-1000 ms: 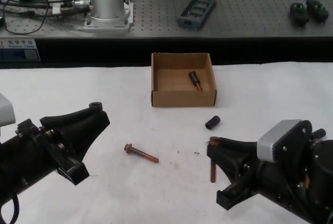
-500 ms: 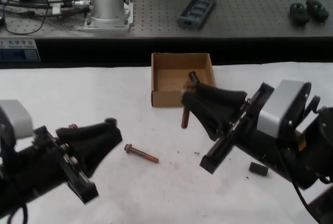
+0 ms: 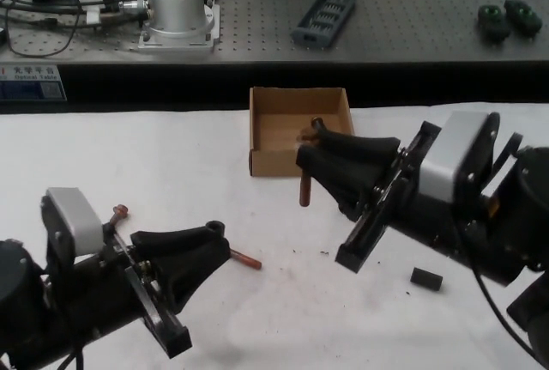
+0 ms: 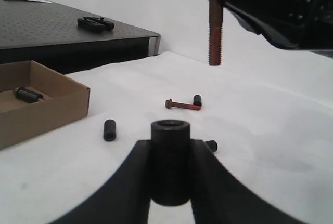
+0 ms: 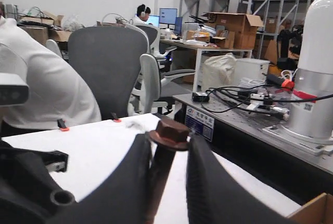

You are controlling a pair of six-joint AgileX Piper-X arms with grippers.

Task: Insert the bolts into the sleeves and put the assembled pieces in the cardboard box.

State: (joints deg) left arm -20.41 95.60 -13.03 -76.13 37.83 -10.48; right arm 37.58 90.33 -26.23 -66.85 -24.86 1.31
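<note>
- One assembled piece (image 4: 27, 94), a bolt seated in a dark sleeve, already lies inside the open cardboard box (image 3: 292, 162), which sits at the far middle of the white surface (image 3: 154, 155).
- Your left jaws are closed around a black sleeve (image 4: 169, 161). It stands upright with its open bore facing up, low over the near left part of the surface.
- Your right jaws grip a copper-coloured bolt (image 3: 304, 188) just under its head. The threaded end hangs straight down, just in front of the box.
- The gripped bolt and the gripped sleeve are apart. The bolt hangs higher than the sleeve and off to one side of its bore, so this insertion has not yet begun.
- A loose bolt (image 4: 182, 104) lies flat on the surface beyond the gripped sleeve, with a loose sleeve (image 4: 197, 100) just beside its tip.
- A second loose sleeve (image 4: 109, 130) lies nearer the box.
- As a judgement, you have one piece finished and boxed, and a second pair picked up and waiting to be lined up and mated.
- At least one more bolt and sleeve are left to pair after that.
</note>
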